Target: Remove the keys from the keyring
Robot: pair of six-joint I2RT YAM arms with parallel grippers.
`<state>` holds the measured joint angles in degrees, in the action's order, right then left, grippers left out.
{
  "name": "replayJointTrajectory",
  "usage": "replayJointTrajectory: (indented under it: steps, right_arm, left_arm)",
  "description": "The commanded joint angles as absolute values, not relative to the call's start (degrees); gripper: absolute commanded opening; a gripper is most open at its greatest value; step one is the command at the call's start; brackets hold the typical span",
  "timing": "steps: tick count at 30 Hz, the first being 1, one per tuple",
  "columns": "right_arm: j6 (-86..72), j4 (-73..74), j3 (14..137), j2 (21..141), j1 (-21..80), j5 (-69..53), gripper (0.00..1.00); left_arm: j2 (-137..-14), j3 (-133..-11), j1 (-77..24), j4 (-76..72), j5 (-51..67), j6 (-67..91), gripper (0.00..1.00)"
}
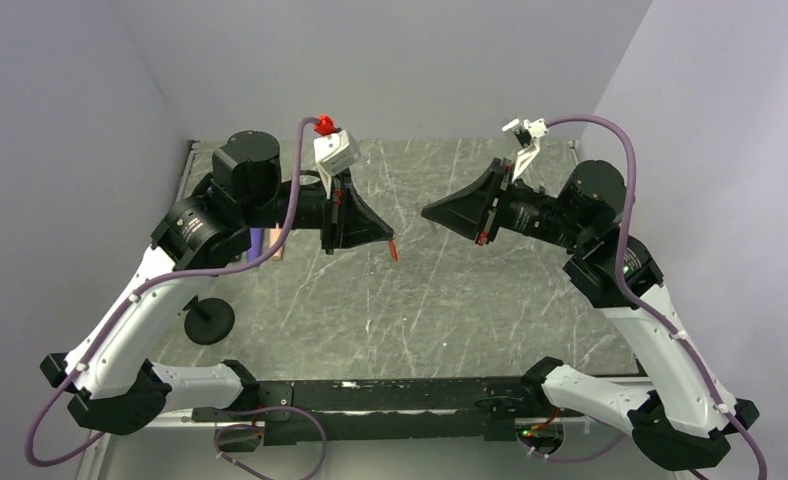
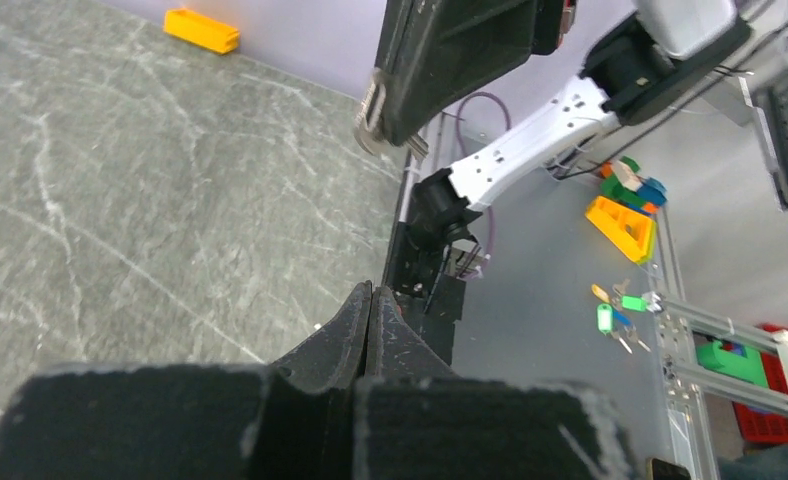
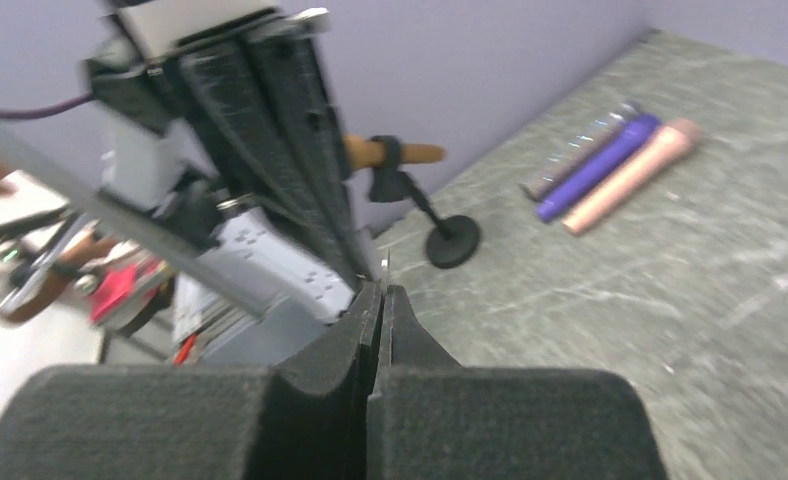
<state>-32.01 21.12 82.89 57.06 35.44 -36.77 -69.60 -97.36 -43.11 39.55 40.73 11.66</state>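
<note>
The left tool [image 1: 391,238] is raised over the middle of the grey marbled surface [image 1: 450,320], jaws pressed fully together. The keyring [image 1: 393,251] shows in the top view as a tiny red tag hanging right at this tool's tip, seemingly pinched there. The left wrist view shows only the closed black fingers [image 2: 355,325], with the tag hidden beyond them.

The right tool [image 1: 426,212] faces the left one from the other side, near it but not touching, and its jaws are also shut. In the left wrist view a small grey metal piece, apparently a key [image 2: 372,108], sticks out at its tip. From the right wrist camera only a thin metal sliver shows above the closed fingertips. No link between this piece and the red tag can be made out.

On the left part of the surface stands a small black stand [image 3: 454,240] with a round base, holding an orange-handled item. Near it lie three microphones [image 3: 610,165] side by side: grey, purple and pink. A yellow-orange box [image 2: 202,30] sits against the right wall.
</note>
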Motion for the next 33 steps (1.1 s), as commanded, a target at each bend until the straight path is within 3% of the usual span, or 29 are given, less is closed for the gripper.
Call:
replayJointTrajectory:
  steps: [1, 11, 18, 25, 33]
  right_arm:
    - [-28.95, 31.11, 83.83, 55.10, 35.29, -17.55, 0.00]
    - [-34.88, 39.94, 77.30, 55.42, 34.73, -2.49, 0.00]
    - [-38.20, 36.45, 67.17, 60.13, 28.27, -13.16, 0.00]
    - [-40.47, 22.83, 55.20, 64.42, 20.08, -23.58, 0.00]
    - [-35.09, 14.45, 57.44, 81.58, 19.01, -26.64, 0.00]
  left_arm:
    - [-70.49, -98.97, -43.37, 43.30, 31.01, 11.09, 0.00]
    - [-72.84, -95.59, -43.30, 48.63, 16.41, 17.80, 0.00]
    - [-72.12, -90.57, -42.67, 51.53, 11.76, 21.07, 0.00]
    - [-69.21, -87.51, -42.20, 52.62, 10.34, 21.64, 0.00]
    - [-67.09, -84.44, -39.89, 53.71, 10.91, 21.20, 0.00]
